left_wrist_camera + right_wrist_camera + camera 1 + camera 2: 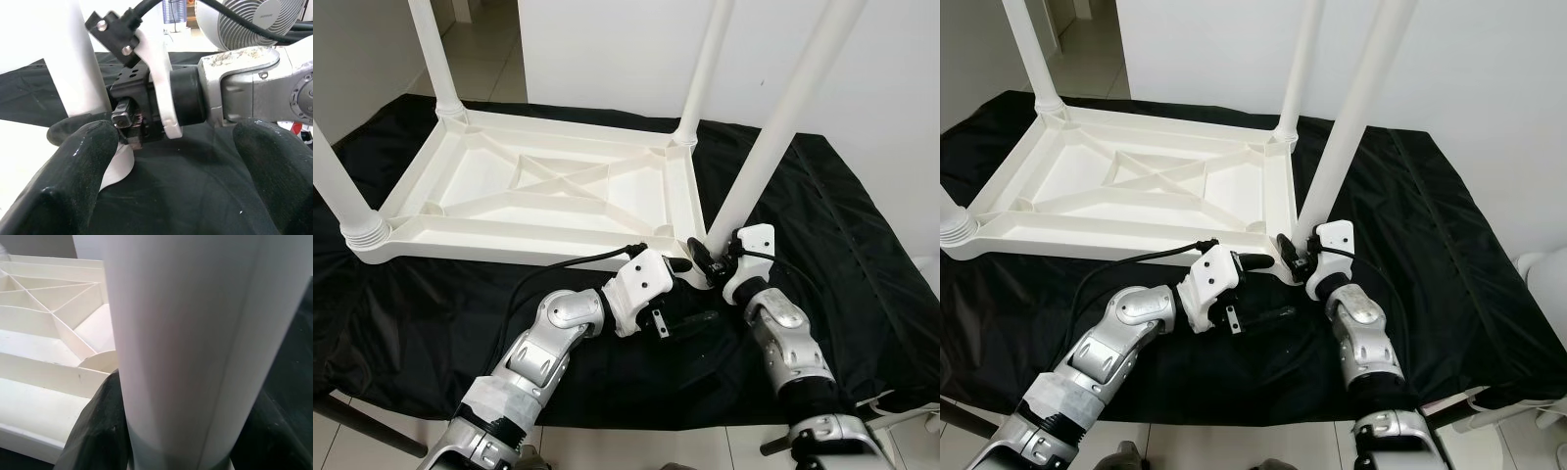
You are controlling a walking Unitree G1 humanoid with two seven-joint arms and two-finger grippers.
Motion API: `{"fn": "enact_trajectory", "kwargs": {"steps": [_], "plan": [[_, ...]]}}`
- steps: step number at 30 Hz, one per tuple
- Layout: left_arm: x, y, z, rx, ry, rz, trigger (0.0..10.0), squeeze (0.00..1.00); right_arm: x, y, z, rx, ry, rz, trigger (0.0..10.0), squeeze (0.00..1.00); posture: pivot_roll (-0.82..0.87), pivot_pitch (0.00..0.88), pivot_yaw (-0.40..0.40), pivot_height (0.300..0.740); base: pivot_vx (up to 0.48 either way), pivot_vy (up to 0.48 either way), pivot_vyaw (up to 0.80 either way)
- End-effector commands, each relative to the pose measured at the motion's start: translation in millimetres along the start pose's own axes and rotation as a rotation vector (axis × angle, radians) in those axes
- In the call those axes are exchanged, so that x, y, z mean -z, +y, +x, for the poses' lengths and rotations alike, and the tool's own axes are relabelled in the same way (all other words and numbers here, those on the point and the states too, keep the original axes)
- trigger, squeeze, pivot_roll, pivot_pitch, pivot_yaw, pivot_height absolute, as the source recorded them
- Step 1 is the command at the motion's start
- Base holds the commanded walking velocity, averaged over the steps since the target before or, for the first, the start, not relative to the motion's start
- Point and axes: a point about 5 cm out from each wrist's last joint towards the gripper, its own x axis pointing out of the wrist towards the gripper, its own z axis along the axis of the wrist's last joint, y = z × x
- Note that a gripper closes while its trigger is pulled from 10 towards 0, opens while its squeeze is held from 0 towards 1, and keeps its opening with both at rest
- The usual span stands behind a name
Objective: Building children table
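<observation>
- The upturned white plastic table top (548, 196) lies on a black cloth (832, 255), just ahead of both grippers.
- The right gripper (703, 257) clamps the base of the near-corner table leg (773, 137), one finger (100, 431) on each side.
- The left gripper (680, 318) stands open just beside it, gripping nothing.

Both arms are silver metal with rounded, jointed segments. The left arm (533, 357) has a white band near its lower end and a white wrist housing (639, 286) marked with small dark screw dots; a black cable (570, 264) loops out from beside that housing. The right arm (790, 348) ends in a white wrist cap (751, 245), with black cable beside it. The fingers (73, 171) are thick, glossy black.
</observation>
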Motion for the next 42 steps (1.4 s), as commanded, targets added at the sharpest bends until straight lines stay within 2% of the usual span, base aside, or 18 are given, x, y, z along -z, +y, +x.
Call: {"fn": "enact_trajectory", "kwargs": {"steps": [1,3,4,5,12,13,14,15,16,17,18,19,26,27,28,32,35,42], "plan": [[-0.1,0.7,2.0,-0.015,0.005,0.012,10.0,0.00,16.3,-12.2,-8.0,0.071,0.091,-0.019,0.0,0.00,0.03,0.000,-0.067,0.740,0.000,0.000,0.00],[-0.1,0.0,2.8,-0.008,0.004,0.010,10.0,0.00,19.4,-0.4,-9.0,0.274,0.111,0.008,0.0,0.00,0.03,0.000,-0.064,0.740,0.000,0.000,0.00],[-0.1,0.0,2.8,-0.008,0.004,0.010,10.0,0.00,19.4,-0.4,-9.0,0.274,0.111,0.008,0.0,0.00,0.03,0.000,-0.064,0.740,0.000,0.000,0.00],[-0.1,-0.2,3.0,-0.006,0.004,0.011,10.0,0.00,19.8,5.0,-9.8,0.350,0.118,0.011,0.0,0.00,0.03,0.000,-0.064,0.740,0.000,0.000,0.00],[0.0,-0.1,3.0,-0.003,0.006,0.010,10.0,0.00,16.5,14.0,-10.7,0.397,0.101,0.006,0.0,0.00,0.03,0.000,-0.061,0.740,0.000,0.000,0.00],[0.1,-0.2,2.8,-0.002,0.006,0.010,10.0,0.00,13.1,12.0,-11.0,0.392,0.080,0.006,8.8,0.00,0.03,0.000,-0.063,0.740,0.000,0.000,0.00],[0.1,-0.2,2.8,-0.002,0.006,0.010,10.0,0.00,13.1,12.0,-11.0,0.392,0.080,0.006,8.8,0.00,0.03,0.000,-0.063,0.740,0.000,0.000,0.00],[0.2,-0.1,2.6,-0.002,0.007,0.011,10.0,0.00,9.6,8.4,-11.7,0.383,0.054,0.012,10.0,0.33,0.03,0.000,-0.063,0.740,0.000,0.000,0.00],[0.2,-0.1,2.6,-0.002,0.007,0.011,10.0,0.00,9.6,8.4,-11.7,0.383,0.054,0.012,10.0,0.33,0.03,0.000,-0.063,0.740,0.000,0.000,0.00],[0.2,0.1,2.4,-0.003,0.007,0.012,10.0,0.00,7.1,5.2,-12.7,0.377,0.039,0.016,10.0,0.93,0.03,0.000,-0.063,0.740,0.000,0.000,0.00],[0.2,0.1,2.4,-0.003,0.007,0.012,10.0,0.00,7.1,5.2,-12.7,0.377,0.039,0.016,10.0,0.93,0.03,0.000,-0.063,0.740,0.000,0.000,0.00],[0.1,0.4,1.8,-0.005,0.008,0.013,10.0,0.00,5.0,-0.1,-15.6,0.353,0.020,0.022,10.0,1.00,0.04,0.000,-0.068,0.740,0.000,0.000,0.00],[0.5,0.6,-0.5,-0.015,0.010,0.010,10.0,0.00,1.1,-17.8,-30.6,0.278,-0.005,0.024,10.0,1.00,0.04,0.000,-0.072,0.740,0.000,0.000,0.00],[1.2,-0.1,-1.2,-0.015,0.011,0.008,10.0,0.00,2.4,-23.6,-35.1,0.232,0.001,0.016,10.0,0.81,0.04,0.000,-0.074,0.740,0.000,0.000,0.00],[1.7,-0.6,-1.7,-0.015,0.012,0.006,10.0,0.00,2.4,-26.1,-38.3,0.168,0.000,-0.001,10.0,0.00,0.04,0.000,-0.073,0.740,0.000,0.000,0.00],[2.2,-0.9,-2.2,-0.014,0.014,0.005,10.0,0.00,2.4,-30.9,-42.6,0.060,-0.002,-0.043,10.0,0.00,0.04,0.000,-0.072,0.740,0.000,0.000,0.00],[1.9,0.6,-2.7,-0.012,0.016,0.006,10.0,0.00,2.7,-36.5,-41.8,-0.081,0.018,-0.077,10.0,0.00,0.04,0.000,-0.069,0.740,0.000,0.000,0.00],[2.0,2.0,-2.7,-0.009,0.018,0.010,10.0,0.00,-1.5,-44.5,-30.1,-0.200,0.038,-0.112,10.0,0.00,0.05,0.000,-0.070,0.740,0.000,0.000,0.00]]}}
